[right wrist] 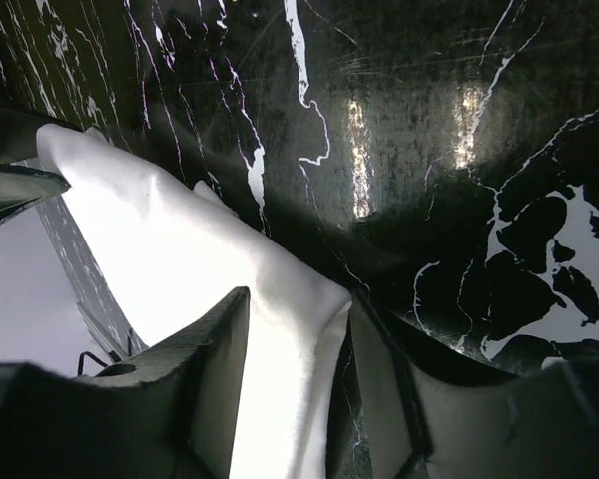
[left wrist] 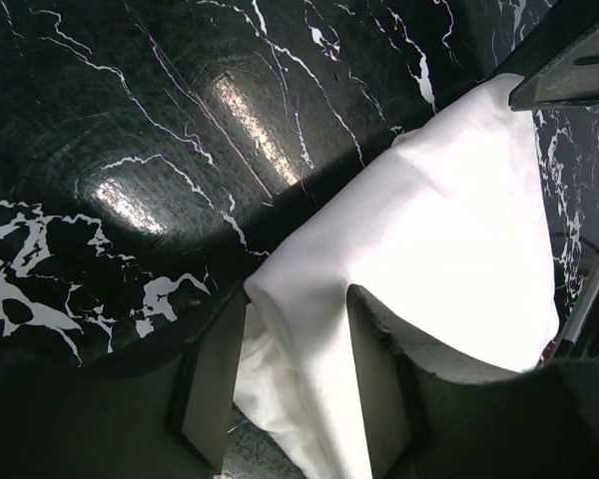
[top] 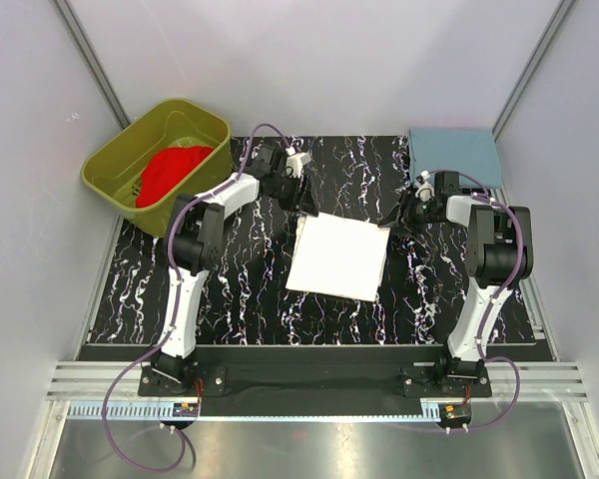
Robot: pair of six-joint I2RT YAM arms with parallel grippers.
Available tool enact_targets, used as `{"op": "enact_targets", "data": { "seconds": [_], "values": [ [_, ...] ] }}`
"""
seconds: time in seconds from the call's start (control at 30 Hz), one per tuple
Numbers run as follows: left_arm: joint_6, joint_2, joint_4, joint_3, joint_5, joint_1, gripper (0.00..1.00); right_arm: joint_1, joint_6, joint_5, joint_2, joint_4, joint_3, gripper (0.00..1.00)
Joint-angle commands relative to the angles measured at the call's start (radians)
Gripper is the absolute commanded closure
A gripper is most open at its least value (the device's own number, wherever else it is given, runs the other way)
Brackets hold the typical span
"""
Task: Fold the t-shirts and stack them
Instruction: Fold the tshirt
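White shirt (top: 337, 255) pinched at both far corners
My left pincer (left wrist: 298, 299) and right pincer (right wrist: 298, 304) each clamp one corner, pretty snug.

Desk (top: 230, 289): covered by a black mat (left wrist: 130, 120) veined in white; lamp glare is reflected in it. Walls (top: 309, 60): plain white panels, joined by aluminium posts (top: 90, 60). Near edge: bounded by slotted metal rails (top: 80, 379).

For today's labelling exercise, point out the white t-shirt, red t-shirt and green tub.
white t-shirt (top: 337, 257): top view, middle of the folded cloth.
red t-shirt (top: 170, 172): top view, centre of the bunched cloth.
green tub (top: 200, 110): top view, far rim.
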Motion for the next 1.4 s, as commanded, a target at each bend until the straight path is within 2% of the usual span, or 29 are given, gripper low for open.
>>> {"op": "enact_targets", "data": {
  "seconds": [0.0, 0.07, 0.1, 0.17, 0.2, 0.23, 0.27, 0.3, 0.4, 0.83, 1.03, 1.2, 1.37],
  "values": [
    [0.023, 0.009, 0.020, 0.043, 0.051, 0.005, 0.54, -0.007, -0.034, -0.017, 0.012, 0.017, 0.020, 0.49],
    [0.020, 0.006, 0.023, 0.043, 0.042, 0.005, 0.57, -0.008, -0.042, -0.014, 0.010, 0.014, 0.020, 0.55],
    [0.018, 0.006, 0.026, 0.048, 0.042, 0.005, 0.62, -0.010, -0.042, -0.011, 0.010, 0.014, 0.020, 0.57],
    [0.004, 0.004, 0.037, 0.052, 0.041, 0.005, 0.67, -0.010, -0.047, -0.014, 0.010, 0.016, 0.020, 0.63],
    [-0.002, 0.006, 0.039, 0.061, 0.037, 0.005, 0.72, -0.010, -0.048, -0.014, 0.012, 0.016, 0.020, 0.66],
    [-0.011, 0.007, 0.043, 0.068, 0.037, 0.005, 0.83, -0.010, -0.048, -0.015, 0.010, 0.019, 0.020, 0.69],
    [-0.020, 0.011, 0.045, 0.074, 0.037, 0.005, 0.92, -0.008, -0.053, -0.018, 0.007, 0.019, 0.020, 0.78],
    [-0.029, 0.012, 0.043, 0.087, 0.039, 0.005, 1.00, -0.010, -0.054, -0.023, 0.002, 0.019, 0.017, 0.82],
    [-0.062, 0.003, 0.048, 0.091, 0.059, 0.005, 1.00, -0.008, -0.051, -0.015, -0.045, 0.026, -0.002, 0.99],
    [-0.192, -0.189, 0.111, -0.079, -0.076, 0.002, 1.00, 0.009, 0.024, -0.058, -0.315, 0.020, -0.063, 1.00],
    [-0.264, -0.330, 0.163, -0.196, -0.149, 0.002, 1.00, 0.047, 0.064, -0.083, -0.393, 0.035, -0.068, 1.00],
    [-0.256, -0.306, 0.060, -0.159, -0.229, 0.026, 1.00, 0.049, 0.091, -0.100, -0.289, 0.101, -0.005, 1.00],
    [-0.281, -0.192, 0.088, -0.113, -0.234, 0.071, 1.00, 0.049, 0.128, -0.146, -0.082, 0.187, 0.105, 1.00]
  ]
}}
